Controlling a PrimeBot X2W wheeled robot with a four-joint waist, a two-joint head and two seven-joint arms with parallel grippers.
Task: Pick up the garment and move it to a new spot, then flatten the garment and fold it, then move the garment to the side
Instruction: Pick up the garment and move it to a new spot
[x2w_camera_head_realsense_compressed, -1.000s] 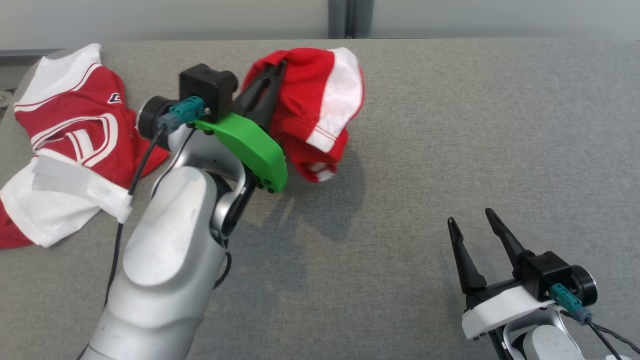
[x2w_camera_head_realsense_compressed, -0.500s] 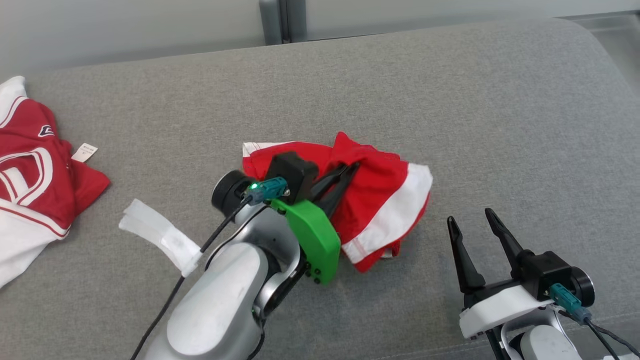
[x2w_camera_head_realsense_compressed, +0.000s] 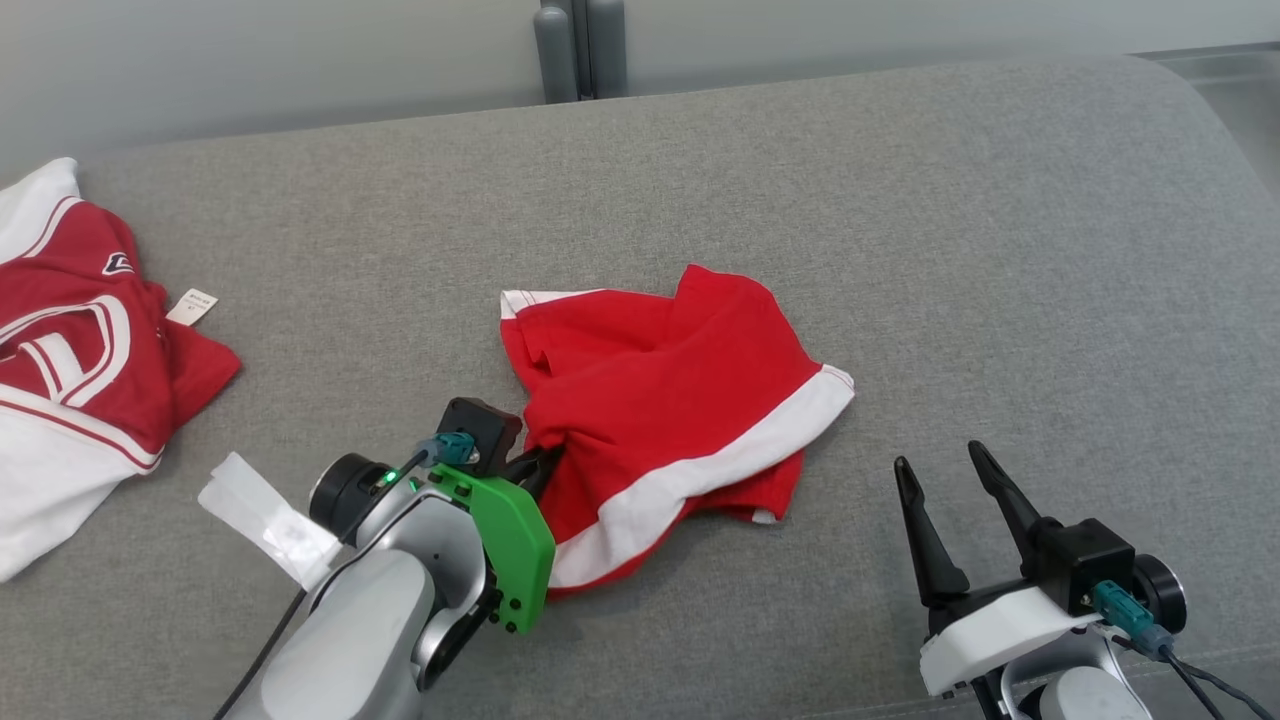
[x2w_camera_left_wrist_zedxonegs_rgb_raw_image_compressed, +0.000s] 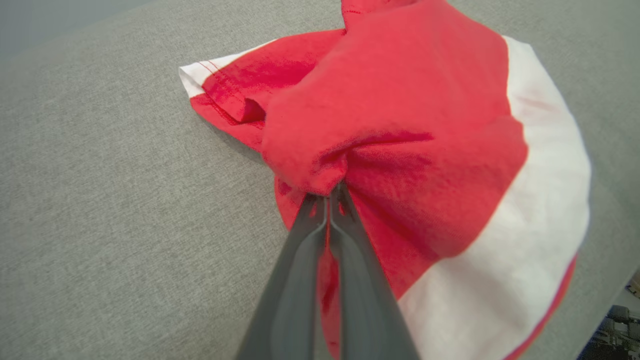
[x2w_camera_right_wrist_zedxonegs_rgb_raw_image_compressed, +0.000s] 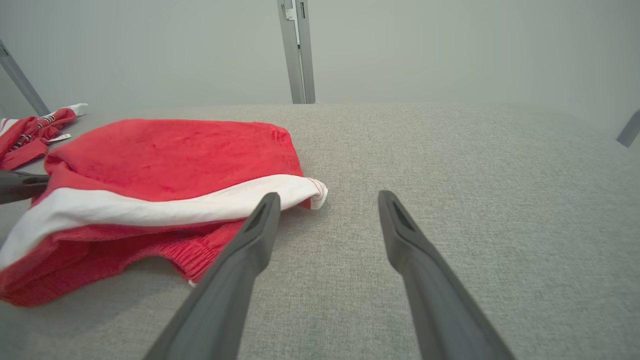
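The garment (x2w_camera_head_realsense_compressed: 670, 400) is red with a white band and lies crumpled on the grey padded surface (x2w_camera_head_realsense_compressed: 1000, 250) in the middle of the head view. My left gripper (x2w_camera_head_realsense_compressed: 545, 462) is shut on a bunched fold at its near-left edge. In the left wrist view the two fingers meet at the pinched cloth (x2w_camera_left_wrist_zedxonegs_rgb_raw_image_compressed: 330, 192), and the garment (x2w_camera_left_wrist_zedxonegs_rgb_raw_image_compressed: 400, 125) spreads away beyond them. My right gripper (x2w_camera_head_realsense_compressed: 938, 455) stands open at the lower right, just clear of the garment. Between its spread fingers (x2w_camera_right_wrist_zedxonegs_rgb_raw_image_compressed: 328, 196) is bare surface, and the garment (x2w_camera_right_wrist_zedxonegs_rgb_raw_image_compressed: 175, 150) lies to their left.
A second red and white garment (x2w_camera_head_realsense_compressed: 70, 350) with a small label lies at the far left. A white tape tab (x2w_camera_head_realsense_compressed: 265, 520) hangs on the left arm's cable. A grey post (x2w_camera_head_realsense_compressed: 580, 45) stands behind the surface, whose rounded corner is at the upper right.
The head camera has shifted. The garment hung in the air from the left gripper a second ago; it now rests on the surface, drawn toward the near side. The right gripper has shifted a little.
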